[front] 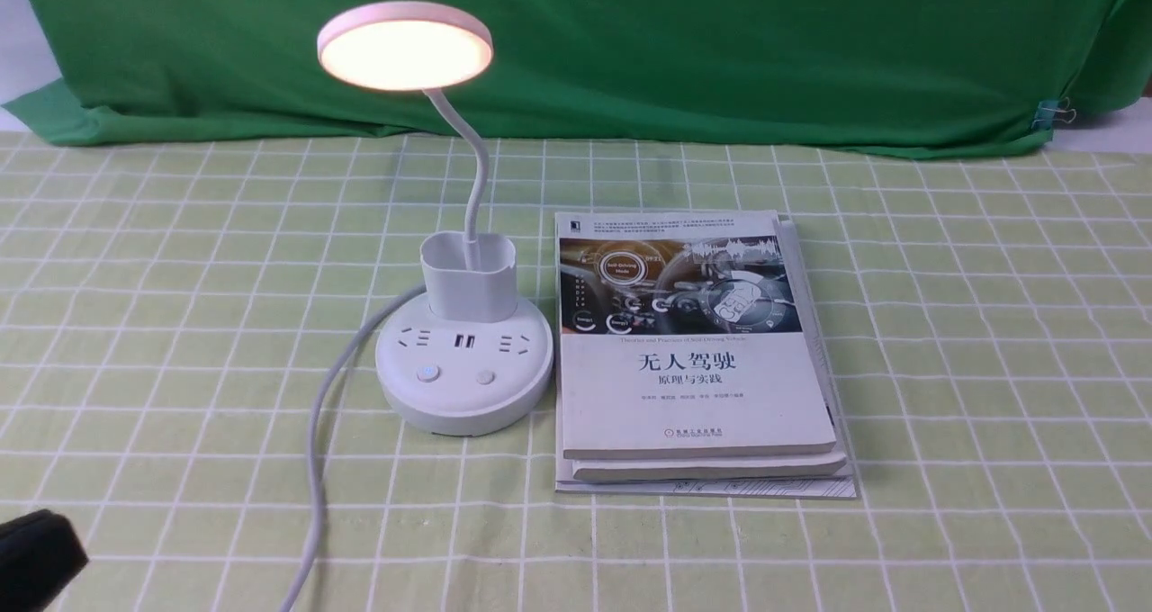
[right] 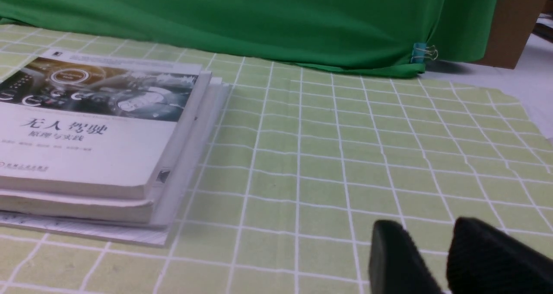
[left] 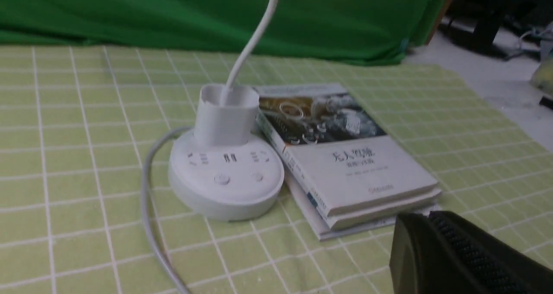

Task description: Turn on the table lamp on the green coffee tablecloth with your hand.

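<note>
The white table lamp [front: 461, 360] stands on the green coffee tablecloth [front: 180, 324]. Its disc head [front: 405, 47] glows warm. Two buttons [front: 428, 375] sit on the front of its round base, below the cup holder [front: 470, 277]. In the left wrist view the lamp base [left: 224, 177] lies well ahead of my left gripper [left: 427, 216], whose black fingers are pressed together, touching nothing. The front view shows that hand [front: 36, 558] only at the near left corner. My right gripper [right: 425, 222] hovers over bare cloth with a gap between its fingers, holding nothing.
A stack of books [front: 693, 360] lies just right of the lamp base, touching it. The lamp's white cord [front: 315, 468] runs from the base toward the near edge. A dark green backdrop [front: 720, 45] hangs along the far side.
</note>
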